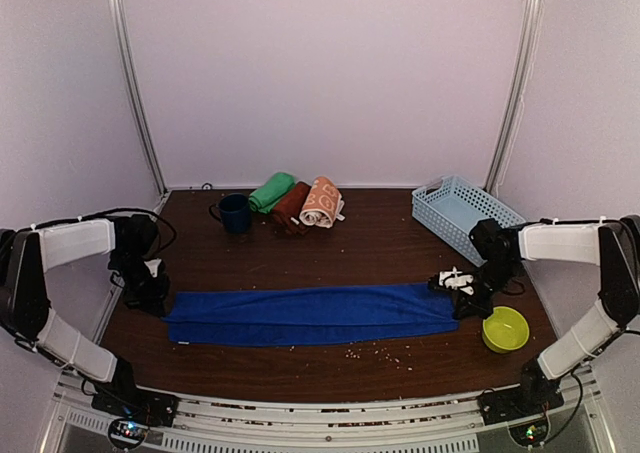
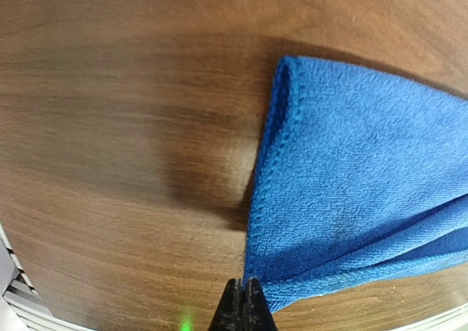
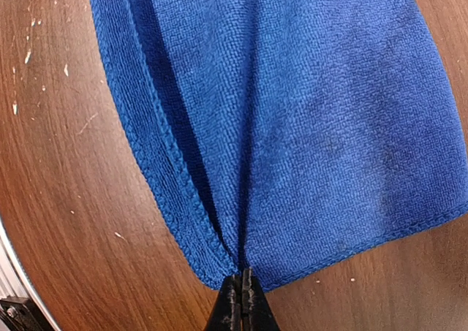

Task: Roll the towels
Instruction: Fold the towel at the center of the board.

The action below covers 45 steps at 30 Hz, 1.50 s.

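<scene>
Royal blue towel (image 1: 310, 315) lying stretched flat along worktop (image 1: 380, 253); left fingers (image 2: 242, 302), right fingers (image 3: 240, 302) clamping shut on its opposite ends, holding it taut, likely smoothing before rolling. Rolled towels (image 1: 295, 201) lying behind.

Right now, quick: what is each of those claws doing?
Left gripper: closed, pinching one end of the blue towel.
Right gripper: closed, pinching the blue towel's other end.

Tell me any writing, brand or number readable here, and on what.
None can be read. The white print on the orange towel is too small to make out; the navy mug, pale blue basket and blue towel show no writing.
</scene>
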Tool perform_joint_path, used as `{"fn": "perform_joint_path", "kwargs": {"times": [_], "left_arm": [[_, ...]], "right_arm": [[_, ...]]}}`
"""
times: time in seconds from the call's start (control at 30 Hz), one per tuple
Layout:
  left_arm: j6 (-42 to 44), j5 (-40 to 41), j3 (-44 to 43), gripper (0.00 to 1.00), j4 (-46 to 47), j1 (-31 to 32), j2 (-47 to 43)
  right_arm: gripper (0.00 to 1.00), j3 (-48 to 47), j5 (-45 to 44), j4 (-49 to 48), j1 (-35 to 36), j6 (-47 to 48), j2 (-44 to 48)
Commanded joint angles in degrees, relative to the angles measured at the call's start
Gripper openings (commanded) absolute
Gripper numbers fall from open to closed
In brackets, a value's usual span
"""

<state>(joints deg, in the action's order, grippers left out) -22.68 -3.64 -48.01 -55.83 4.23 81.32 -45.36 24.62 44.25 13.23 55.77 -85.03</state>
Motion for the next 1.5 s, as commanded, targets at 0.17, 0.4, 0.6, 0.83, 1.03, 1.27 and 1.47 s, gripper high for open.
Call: {"fn": "perform_joint_path", "kwargs": {"times": [0.17, 0.4, 0.6, 0.83, 1.03, 1.27, 1.47], "left_arm": [[-1.08, 2.0, -0.24, 0.0, -1.29, 0.15, -3.62], [-0.62, 0.21, 0.46, 0.0, -1.17, 0.25, -4.85], [-1.04, -0.79, 1.0, 0.0, -3.49, 0.24, -5.53], [-1.94, 0.91, -1.43, 0.28, -7.07, 0.15, -5.51], [-0.54, 1.26, -10.25, 0.34, -7.77, 0.27, -2.25], [3.64, -11.97, -14.88, 0.15, 5.25, 10.05, 5.6], [-4.01, -7.56, -14.01, 0.0, 13.44, 14.77, 12.82]], "right_arm": [[0.0, -0.51, -2.54, 0.46, 0.22, 0.14, 3.18], [0.0, -0.46, -2.83, 1.81, 0.24, 0.92, 4.53], [0.01, 2.44, -4.99, 1.52, 0.21, 2.79, 5.89], [0.28, 1.58, -5.39, 3.51, 0.29, 3.52, 9.97], [0.35, -4.0, -0.95, 2.24, 1.77, -0.53, 9.46], [0.28, -9.72, -1.83, -8.86, 10.44, -11.89, -0.22], [0.27, -16.2, -1.43, -10.29, 11.94, -20.73, -10.11]]}}
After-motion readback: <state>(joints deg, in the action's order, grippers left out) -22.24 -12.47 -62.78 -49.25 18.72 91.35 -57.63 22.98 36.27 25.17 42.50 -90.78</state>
